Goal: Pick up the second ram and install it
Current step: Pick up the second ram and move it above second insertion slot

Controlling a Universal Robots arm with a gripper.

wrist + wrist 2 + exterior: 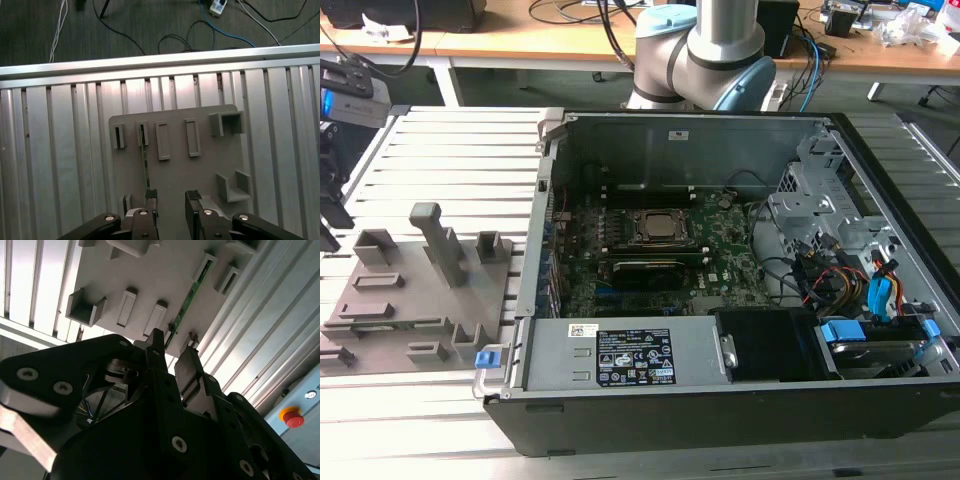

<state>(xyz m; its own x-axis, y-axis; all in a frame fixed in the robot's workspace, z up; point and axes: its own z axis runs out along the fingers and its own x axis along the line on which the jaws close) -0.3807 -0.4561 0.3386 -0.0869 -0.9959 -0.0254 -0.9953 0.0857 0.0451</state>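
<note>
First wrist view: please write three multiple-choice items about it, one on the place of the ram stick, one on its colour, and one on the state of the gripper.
1. Where is the second ram?
A. On edge in a slot of the grey holder plate
B. Inside a cardboard box
C. In a person's hand

2. Which colour is the second ram?
A. Red
B. Green
C. White

3. How is the gripper?
A. Open, fingers apart
B. Shut on the stick
C. Shut on nothing

Answers:
1 A, the thin stick runs along a slot of the plate.
2 B, its narrow edge shows green against the grey.
3 A, bare plate shows in the gap between the two fingers.
</note>
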